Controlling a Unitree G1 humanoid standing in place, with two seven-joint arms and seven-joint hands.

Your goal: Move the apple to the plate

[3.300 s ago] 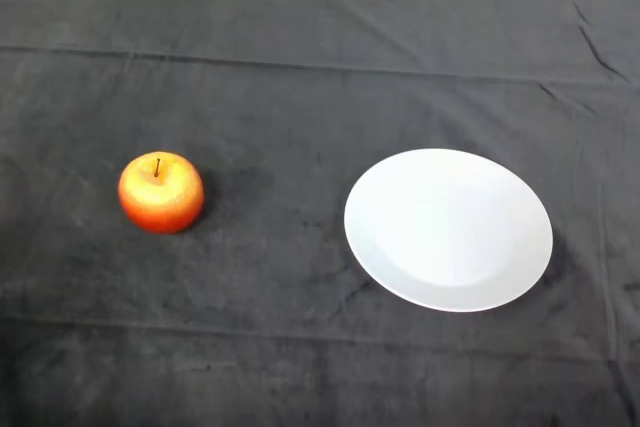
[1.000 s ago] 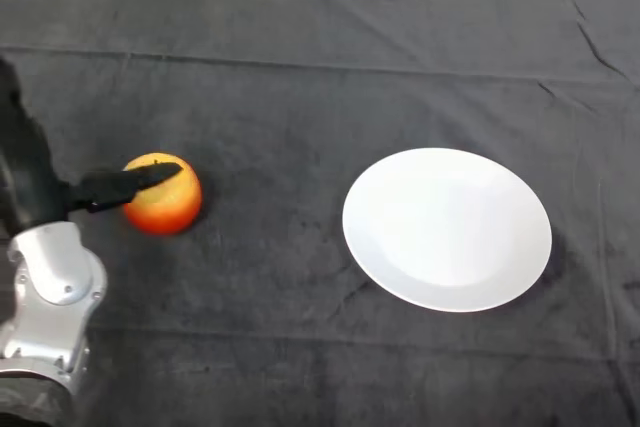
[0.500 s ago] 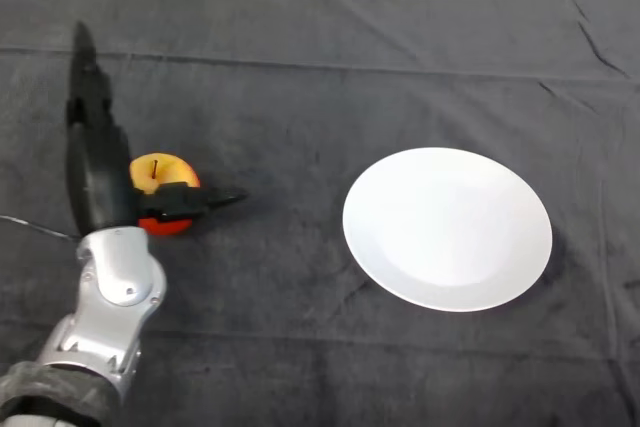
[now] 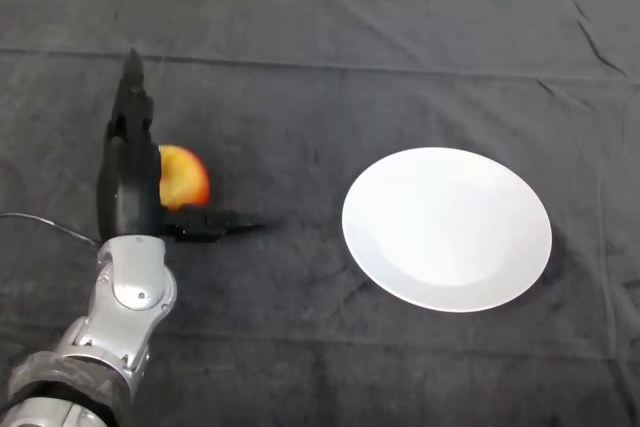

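The robot's black left hand (image 4: 130, 187) is spread wide around a round red-and-yellow apple (image 4: 183, 177) on the dark-cloth-covered counter (image 4: 320, 47), straight fingers (image 4: 133, 97) pointing away and thumb (image 4: 215, 224) stretched along the fruit's near side. A round white plate (image 4: 447, 229) lies well apart to the right, bare.

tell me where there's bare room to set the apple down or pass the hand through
The plate holds nothing, so its whole face is free. Bare cloth lies between the apple and the plate, along the far edge behind both, and across the near strip below the plate. The only crowded spot is at the left, where the hand lies open against the apple.
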